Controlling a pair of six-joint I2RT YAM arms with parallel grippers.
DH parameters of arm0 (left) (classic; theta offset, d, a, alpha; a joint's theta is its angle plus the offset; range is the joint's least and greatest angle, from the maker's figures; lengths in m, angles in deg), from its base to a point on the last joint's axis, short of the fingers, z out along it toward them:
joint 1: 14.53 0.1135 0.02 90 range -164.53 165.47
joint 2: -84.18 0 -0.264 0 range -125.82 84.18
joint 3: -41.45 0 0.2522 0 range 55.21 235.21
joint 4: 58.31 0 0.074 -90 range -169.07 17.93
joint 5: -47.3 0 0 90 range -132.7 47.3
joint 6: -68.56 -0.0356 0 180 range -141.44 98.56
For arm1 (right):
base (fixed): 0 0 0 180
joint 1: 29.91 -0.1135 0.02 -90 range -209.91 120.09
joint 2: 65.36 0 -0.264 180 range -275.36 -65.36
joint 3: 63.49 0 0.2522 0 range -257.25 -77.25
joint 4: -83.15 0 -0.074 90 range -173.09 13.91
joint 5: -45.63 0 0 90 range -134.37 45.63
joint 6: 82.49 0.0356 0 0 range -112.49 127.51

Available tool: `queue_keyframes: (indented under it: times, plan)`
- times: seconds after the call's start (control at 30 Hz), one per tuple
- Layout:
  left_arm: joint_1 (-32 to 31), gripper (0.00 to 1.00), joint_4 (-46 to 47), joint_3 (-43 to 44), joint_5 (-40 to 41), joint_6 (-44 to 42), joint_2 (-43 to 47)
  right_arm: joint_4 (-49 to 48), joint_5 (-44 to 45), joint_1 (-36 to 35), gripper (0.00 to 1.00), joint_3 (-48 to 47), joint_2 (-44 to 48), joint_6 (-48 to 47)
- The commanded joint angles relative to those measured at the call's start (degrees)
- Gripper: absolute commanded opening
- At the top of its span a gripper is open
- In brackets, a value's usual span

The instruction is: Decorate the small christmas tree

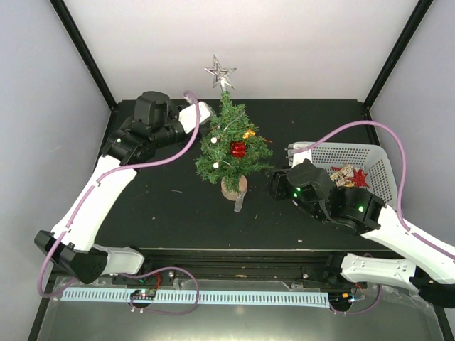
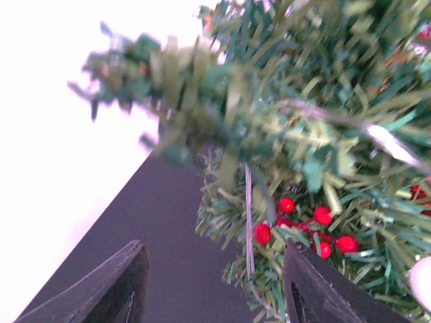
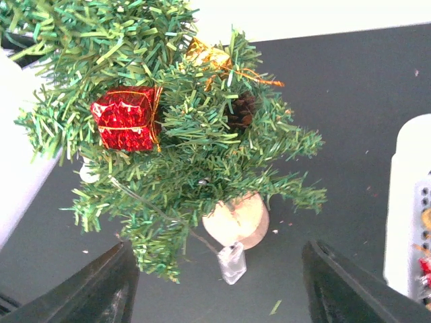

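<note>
The small bristly green christmas tree (image 1: pixel 231 150) stands mid black table (image 1: pixel 156 206); left gripper (image 2: pixel 212 286) and right gripper (image 3: pixel 219 286) flank it, both spread, empty; best fetch 1 red star ornament (image 1: pixel 357 177) from the white mesh basket (image 1: pixel 380 162), hang it gently.

white mesh basket (image 1: pixel 362 155) at right on black table (image 1: pixel 163 206), white perforated strip (image 1: pixel 213 297) along near edge

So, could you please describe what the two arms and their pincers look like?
Both the left arm and the right arm have white link shells with black joints and wrist housings. A lilac cable loops along each one. Small green lights glow on the right arm's wrist. The left pincer and right pincer have plain black, wedge-shaped fingers.
</note>
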Motion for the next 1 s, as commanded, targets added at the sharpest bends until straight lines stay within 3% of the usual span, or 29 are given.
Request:
queue_keyframes:
  times: [0.0,0.17,0.3,0.6,0.97]
  plan:
    - [0.64,0.57,0.93,-2.08,5.56,0.66,1.54,-0.4,0.36,0.34,0.75,0.7,0.58,-0.41]
    - [4.15,0.63,-1.48,-5.12,5.25,2.36,7.26,2.1,1.51,0.44,0.87,-0.53,0.56,-1.59]
    - [8.93,0.68,-6.64,-6.32,-4.63,3.23,14.14,4.65,0.74,0.54,0.95,-2.76,0.45,-3.93]
    - [9.36,0.7,-20.19,-7.98,-16.93,1.08,30.66,12.41,-0.83,0.52,0.98,-9.69,3.55,-8.93]
    - [9.36,0.71,-29.08,-9.04,-25.31,-0.05,42.46,13.23,-3.19,0.54,0.99,-10.66,20.16,-13.94]
